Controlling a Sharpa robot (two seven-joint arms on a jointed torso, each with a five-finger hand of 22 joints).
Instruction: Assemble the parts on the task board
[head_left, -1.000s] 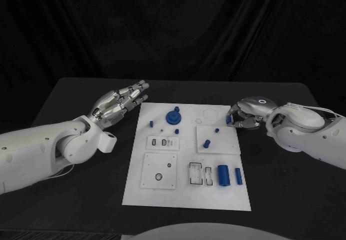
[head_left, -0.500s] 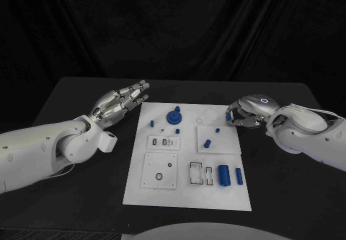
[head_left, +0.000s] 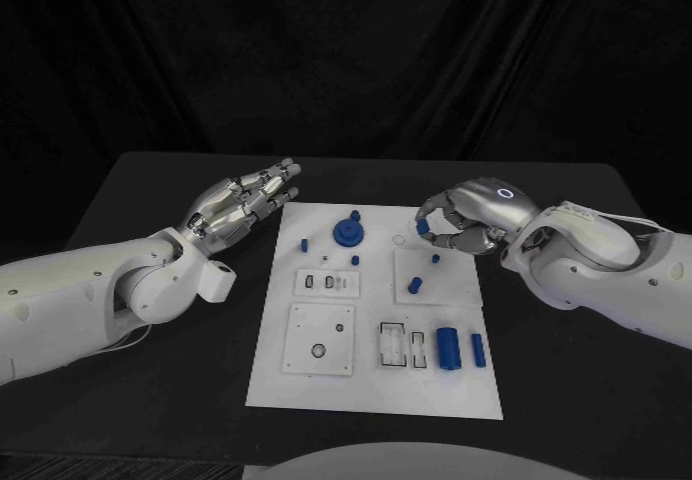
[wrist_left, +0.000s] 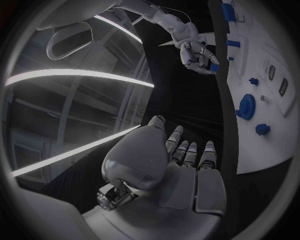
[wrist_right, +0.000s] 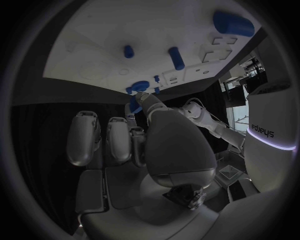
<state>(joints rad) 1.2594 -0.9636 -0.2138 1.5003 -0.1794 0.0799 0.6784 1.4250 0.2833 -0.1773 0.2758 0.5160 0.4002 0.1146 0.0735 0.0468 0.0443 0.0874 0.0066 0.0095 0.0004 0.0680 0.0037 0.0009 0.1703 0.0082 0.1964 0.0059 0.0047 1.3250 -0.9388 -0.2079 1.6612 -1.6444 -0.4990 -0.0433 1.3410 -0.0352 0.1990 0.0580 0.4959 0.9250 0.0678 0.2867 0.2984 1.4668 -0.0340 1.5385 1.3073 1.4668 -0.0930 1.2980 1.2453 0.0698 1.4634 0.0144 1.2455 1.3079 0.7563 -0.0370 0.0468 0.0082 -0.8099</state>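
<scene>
Black table (head_left: 577, 330); right robot hand (head_left: 459, 222) pinching blue part (head_left: 421, 227) above task board (head_left: 375, 385); left robot hand (head_left: 242, 205) released

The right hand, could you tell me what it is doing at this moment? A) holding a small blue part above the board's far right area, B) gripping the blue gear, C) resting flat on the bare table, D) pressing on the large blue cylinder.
A: the right hand pinches a small blue part over the far right area of the task board.
</scene>
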